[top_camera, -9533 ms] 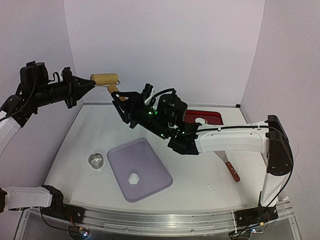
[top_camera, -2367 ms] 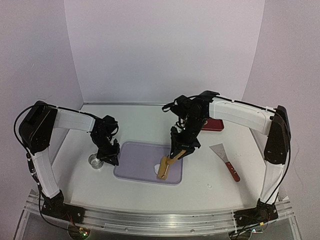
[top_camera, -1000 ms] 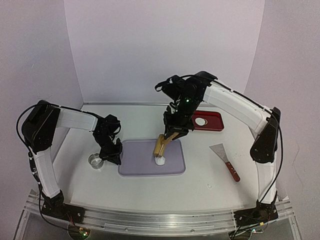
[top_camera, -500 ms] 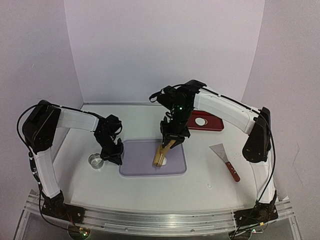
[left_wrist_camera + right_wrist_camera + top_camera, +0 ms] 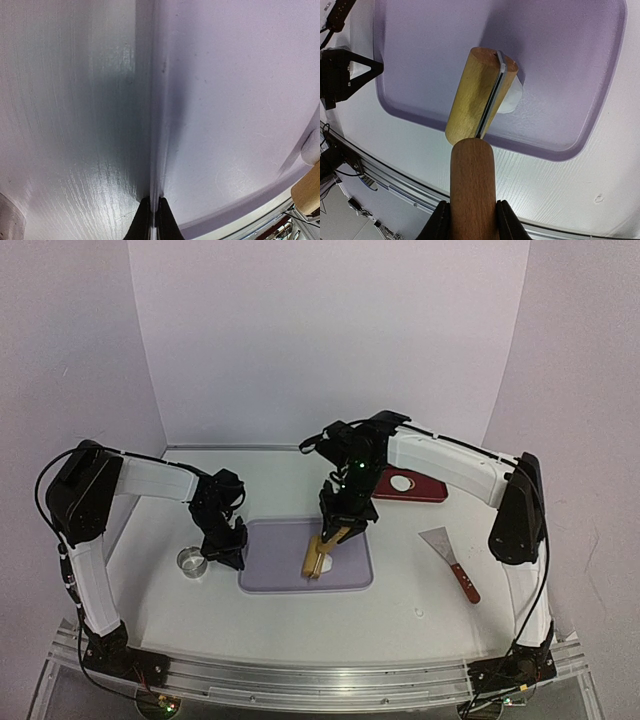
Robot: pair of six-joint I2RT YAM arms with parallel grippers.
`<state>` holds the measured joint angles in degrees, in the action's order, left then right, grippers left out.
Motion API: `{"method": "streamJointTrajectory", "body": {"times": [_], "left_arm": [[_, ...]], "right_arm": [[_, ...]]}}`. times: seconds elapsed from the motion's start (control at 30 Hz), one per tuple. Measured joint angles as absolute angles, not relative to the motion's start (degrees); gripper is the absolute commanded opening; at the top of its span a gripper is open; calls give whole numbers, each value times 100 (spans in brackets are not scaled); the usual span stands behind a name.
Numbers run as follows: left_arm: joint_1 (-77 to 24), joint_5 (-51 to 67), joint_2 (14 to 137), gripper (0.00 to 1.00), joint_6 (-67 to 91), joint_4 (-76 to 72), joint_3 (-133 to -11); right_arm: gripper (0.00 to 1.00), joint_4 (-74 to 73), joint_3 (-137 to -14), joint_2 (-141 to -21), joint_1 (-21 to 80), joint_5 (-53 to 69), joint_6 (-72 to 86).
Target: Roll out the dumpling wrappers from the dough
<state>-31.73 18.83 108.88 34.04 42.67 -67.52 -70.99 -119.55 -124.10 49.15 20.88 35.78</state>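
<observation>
roller (image 5: 479,95) lowered onto dough (image 5: 513,97), dough just beyond right gripper (image 5: 472,220)

**No writing to read**

No letters, numbers, brand marks or signs can be made out in any view. The wooden roller (image 5: 472,95) shows bare grain, and the purple board (image 5: 275,565) under it is one plain colour. Left of the board the metal ring (image 5: 192,561), and right of it the red tray (image 5: 425,490) and the scraper (image 5: 450,555), carry no legible marks.
</observation>
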Motion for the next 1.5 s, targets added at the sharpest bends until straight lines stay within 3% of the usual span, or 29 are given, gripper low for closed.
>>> {"method": "streamJointTrajectory", "body": {"times": [0.8,1.5], "left_arm": [[-3198,1827,10952,0,3399,4349,-6849],[-3229,1760,11043,0,3257,4515,-7011]], "right_arm": [[0,-7282,-10667,-11795,4480,1942,3307],[0,-7640,-12532,-12319,4516,1786,3258]]}}
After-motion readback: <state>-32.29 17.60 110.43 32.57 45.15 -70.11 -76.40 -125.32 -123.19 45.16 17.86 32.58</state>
